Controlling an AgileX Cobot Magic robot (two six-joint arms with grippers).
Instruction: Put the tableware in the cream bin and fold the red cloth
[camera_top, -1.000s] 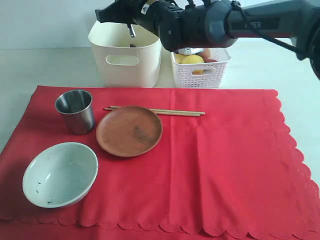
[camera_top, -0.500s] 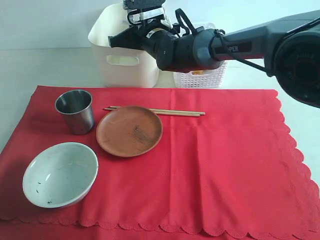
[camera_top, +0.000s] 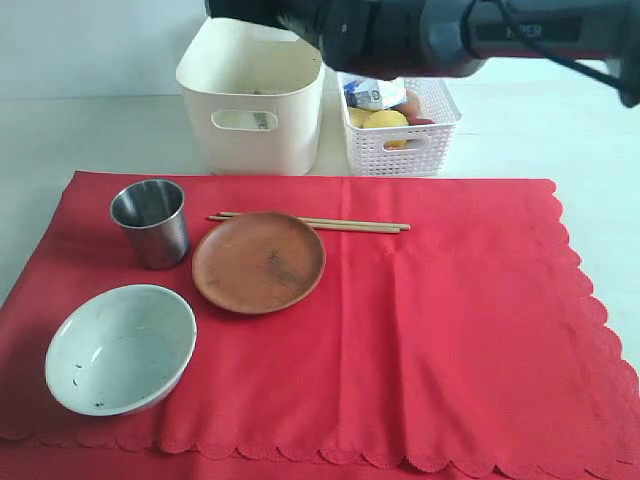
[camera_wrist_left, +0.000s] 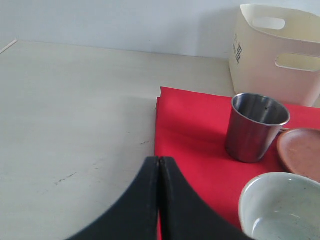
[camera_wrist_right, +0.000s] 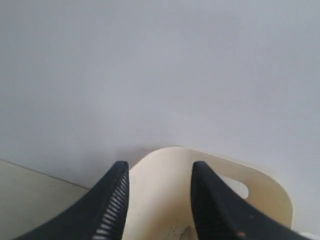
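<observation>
The red cloth (camera_top: 420, 340) lies spread flat on the table. On it stand a steel cup (camera_top: 150, 222), a round brown plate (camera_top: 259, 262), a pale bowl (camera_top: 120, 348) and two chopsticks (camera_top: 310, 222). Behind the cloth is the cream bin (camera_top: 250, 110), and a bit of metal (camera_top: 262, 120) shows through its handle cutout. My right gripper (camera_wrist_right: 157, 165) hangs open and empty above the cream bin (camera_wrist_right: 165, 200). My left gripper (camera_wrist_left: 159, 159) is shut on nothing, held well above the table, with the cup (camera_wrist_left: 255, 127) and bowl (camera_wrist_left: 280, 205) ahead to its right.
A white lattice basket (camera_top: 400, 140) with a lemon and a carton stands right of the bin. The right arm (camera_top: 420, 30) stretches across the top of the exterior view. A pale wall rises behind the bins. Bare tabletop (camera_wrist_left: 75, 110) lies left of the cloth.
The right gripper has opened above the bin; the metal utensil it held is gone from its jaws. The arm has risen toward the top of the view. The left gripper is unchanged.
</observation>
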